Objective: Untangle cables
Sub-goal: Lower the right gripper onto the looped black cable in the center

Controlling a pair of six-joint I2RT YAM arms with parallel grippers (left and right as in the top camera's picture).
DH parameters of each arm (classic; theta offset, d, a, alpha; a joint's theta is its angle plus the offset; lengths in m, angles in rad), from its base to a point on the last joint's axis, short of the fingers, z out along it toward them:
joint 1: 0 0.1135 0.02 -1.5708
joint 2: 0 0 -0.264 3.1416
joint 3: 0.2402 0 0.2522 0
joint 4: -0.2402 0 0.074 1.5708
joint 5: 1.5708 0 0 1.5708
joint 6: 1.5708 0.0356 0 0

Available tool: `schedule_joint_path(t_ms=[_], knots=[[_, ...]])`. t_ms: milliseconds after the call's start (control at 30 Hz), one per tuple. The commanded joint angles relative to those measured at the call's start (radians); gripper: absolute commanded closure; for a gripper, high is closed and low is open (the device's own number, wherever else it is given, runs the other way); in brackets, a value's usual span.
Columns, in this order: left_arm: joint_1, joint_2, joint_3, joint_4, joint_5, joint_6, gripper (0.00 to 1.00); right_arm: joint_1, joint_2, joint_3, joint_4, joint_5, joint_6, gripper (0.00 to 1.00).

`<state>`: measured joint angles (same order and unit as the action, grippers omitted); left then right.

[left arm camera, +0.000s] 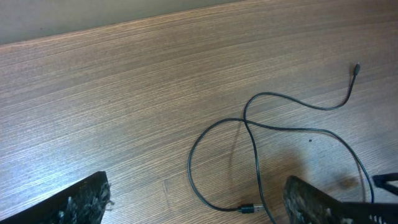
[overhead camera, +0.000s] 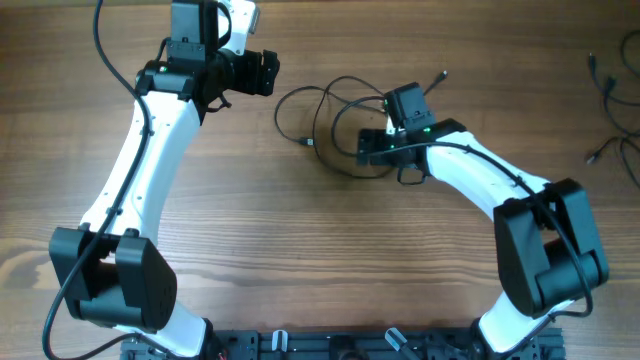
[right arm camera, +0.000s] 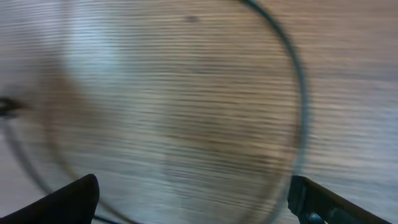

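Cables (left arm camera: 254, 149) looped on the counter (overhead camera: 300, 250); left gripper (left arm camera: 198, 199) spread beside them, right gripper (right arm camera: 193, 190) spread directly above.

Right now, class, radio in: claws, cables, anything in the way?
Left claw open, clear of the cables. Right claw open, over them, gripping nothing. Cables crossed on the table. Nothing blocking.

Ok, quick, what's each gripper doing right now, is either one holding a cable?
Left gripper: open, holding nothing.
Right gripper: open, holding nothing, over the cables.
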<state>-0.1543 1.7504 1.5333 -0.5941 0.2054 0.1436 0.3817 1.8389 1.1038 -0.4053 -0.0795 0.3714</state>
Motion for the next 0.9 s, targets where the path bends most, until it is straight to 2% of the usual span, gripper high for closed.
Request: schedule_joint_path(t_ms=[0,133,533,867], knots=[[0.002,0.001,-0.004,0.004,-0.010,-0.013,0.09,0.035,0.020,-0.006,0.037,-0.104,-0.065,0.00],[0.002,0.001,-0.004,0.004,-0.010,-0.013,0.09,0.047,0.020,-0.006,0.055,-0.109,-0.057,0.00],[0.002,0.001,-0.004,0.003,-0.010,0.003,0.08,0.047,0.036,-0.006,0.139,-0.244,-0.182,0.00],[0.002,-0.003,-0.003,0.007,-0.154,0.003,0.09,0.047,0.189,-0.004,0.292,-0.272,-0.137,0.00]])
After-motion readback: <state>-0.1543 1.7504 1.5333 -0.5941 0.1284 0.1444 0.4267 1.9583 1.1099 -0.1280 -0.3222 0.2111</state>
